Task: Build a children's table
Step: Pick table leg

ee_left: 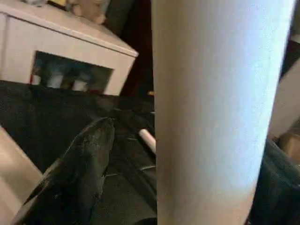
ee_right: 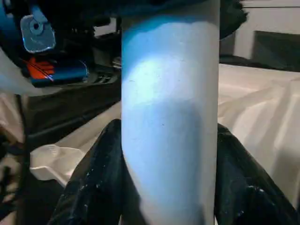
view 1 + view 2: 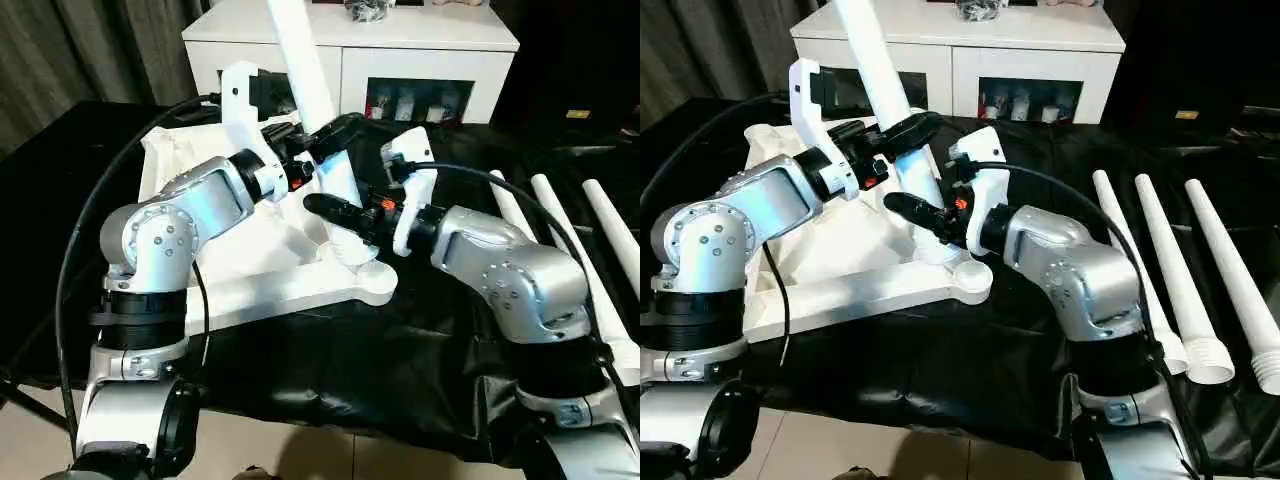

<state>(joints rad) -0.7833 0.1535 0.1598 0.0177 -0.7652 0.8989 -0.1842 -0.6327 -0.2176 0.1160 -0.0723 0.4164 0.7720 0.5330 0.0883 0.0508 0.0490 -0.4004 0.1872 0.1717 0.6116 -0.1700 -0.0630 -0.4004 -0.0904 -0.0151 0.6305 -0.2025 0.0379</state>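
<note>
Nearest, two silver forearms, reaching in over black cloth toward an upturned white tabletop, ribs facing up. Leftmost, left gripper around the upper part of a leg, fingers spread, a clear gap showing between finger and tube in the left wrist view, so no real hold there. Lower down, right gripper clamped on the same leg just above the corner socket, both fingers pressed against the tube. Leg standing tilted, foot end at or in that near corner socket; seated fully or not, cannot tell. Further right, three spare legs lying side by side on the cloth. Behind, a white cabinet.

Step in hand, by the look of it: fitting the first leg into its socket. Next move probably calls for straightening the leg and pressing or twisting it home before reaching for a spare
</note>
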